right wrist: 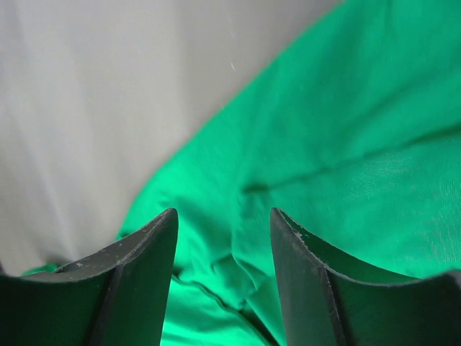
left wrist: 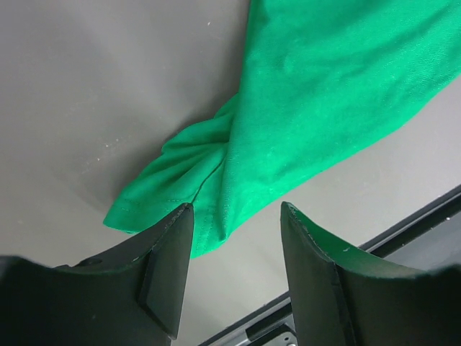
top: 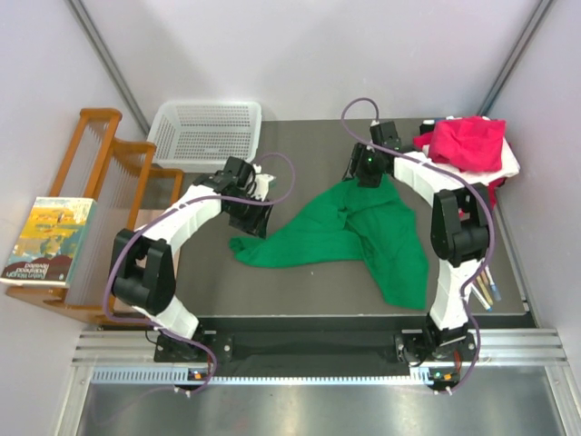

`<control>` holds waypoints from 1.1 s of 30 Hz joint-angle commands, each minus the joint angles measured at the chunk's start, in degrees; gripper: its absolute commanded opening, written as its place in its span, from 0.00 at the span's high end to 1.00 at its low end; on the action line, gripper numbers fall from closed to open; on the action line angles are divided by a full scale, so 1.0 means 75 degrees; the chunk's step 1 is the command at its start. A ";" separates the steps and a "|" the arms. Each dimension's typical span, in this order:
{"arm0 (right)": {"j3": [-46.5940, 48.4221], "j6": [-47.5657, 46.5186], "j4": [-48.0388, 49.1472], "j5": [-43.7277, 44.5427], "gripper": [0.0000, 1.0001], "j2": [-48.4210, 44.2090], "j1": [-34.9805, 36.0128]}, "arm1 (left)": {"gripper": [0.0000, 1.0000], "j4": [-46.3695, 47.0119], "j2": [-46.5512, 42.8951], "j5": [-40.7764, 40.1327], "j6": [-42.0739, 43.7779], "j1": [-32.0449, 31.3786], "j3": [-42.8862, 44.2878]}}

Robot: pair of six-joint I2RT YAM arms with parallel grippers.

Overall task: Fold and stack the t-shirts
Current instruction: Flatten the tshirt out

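The green t-shirt (top: pixel 354 232) lies crumpled in the middle of the dark table. My left gripper (top: pixel 254 218) is open just above its left tip; in the left wrist view that bunched green tip (left wrist: pixel 216 194) lies just ahead of the open fingers (left wrist: pixel 169 252). My right gripper (top: pixel 368 177) is open over the shirt's far edge; the right wrist view shows green folds (right wrist: pixel 238 238) between the open fingers (right wrist: pixel 144 259). A magenta-pink t-shirt (top: pixel 467 143) lies in a heap at the far right, with white (top: pixel 513 162) and red (top: pixel 494 189) cloth under it.
A white mesh basket (top: pixel 207 132) stands at the table's far left. A wooden rack (top: pixel 100 200) with a book (top: pixel 50 241) on it stands off the table's left side. Pens (top: pixel 486 289) lie by the right arm at the table's right edge.
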 commanded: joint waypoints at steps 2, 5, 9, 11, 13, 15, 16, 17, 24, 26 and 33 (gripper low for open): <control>0.0520 -0.0246 -0.0181 0.0012 0.46 0.0441 0.0016 | 0.43 0.0263 0.0203 -0.0236 -0.0162 -0.0089 0.0003; 0.0485 -0.0293 -0.0217 0.0012 0.47 0.0652 0.0016 | 0.42 0.0180 0.0367 -0.0166 -0.0245 -0.0113 0.0144; 0.0322 -0.0351 -0.0228 0.0082 0.50 0.0700 -0.0019 | 0.40 0.0063 0.0555 0.0045 -0.0280 -0.0195 0.0226; 0.0263 -0.0352 -0.0205 0.0105 0.51 0.0723 -0.0054 | 0.40 0.0016 0.0719 0.0080 -0.0280 -0.0347 0.0226; 0.0251 -0.0352 -0.0205 0.0094 0.54 0.0723 -0.0078 | 0.40 0.0004 0.0825 0.0046 -0.0268 -0.0592 0.0226; 0.0251 -0.0340 -0.0205 0.0105 0.59 0.0746 -0.0090 | 0.39 -0.0077 0.1035 -0.0002 -0.0268 -0.0780 0.0331; 0.0251 -0.0340 -0.0205 0.0082 0.61 0.0735 -0.0101 | 0.39 -0.0112 0.1140 0.0022 -0.0268 -0.0920 0.0390; 0.0227 -0.0340 -0.0182 0.0082 0.64 0.0735 -0.0090 | 0.40 -0.0124 0.1315 0.0033 -0.0280 -0.0991 0.0529; 0.0157 -0.0317 -0.0123 0.0082 1.00 0.0688 -0.0195 | 1.00 -0.0605 0.2079 0.0069 -0.0233 -0.1132 0.1234; 0.0075 -0.0305 -0.0088 0.0082 1.00 0.0630 -0.0218 | 1.00 -0.0675 0.1951 0.0046 -0.0175 -0.1121 0.1339; 0.0028 -0.0305 0.0064 0.0163 1.00 0.0536 -0.0441 | 1.00 -0.1424 0.0955 -0.0131 0.0375 -0.0444 0.1995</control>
